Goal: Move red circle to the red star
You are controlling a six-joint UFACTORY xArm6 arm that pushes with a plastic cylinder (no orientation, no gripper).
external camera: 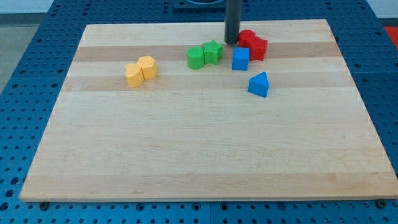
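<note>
The red circle [247, 37] sits near the view's top, right of centre, touching the red star [257, 47] just below and right of it. My tip [232, 42] stands at the red circle's left edge, touching or nearly touching it. The rod rises from there out of the view's top.
A blue cube [240, 59] lies just below the red blocks, with a blue triangle [259, 84] further down. A green circle [196, 57] and green star [212, 52] sit left of the tip. Two yellow blocks [140, 70] lie at the left. The wooden board [205, 155] ends at blue perforated table.
</note>
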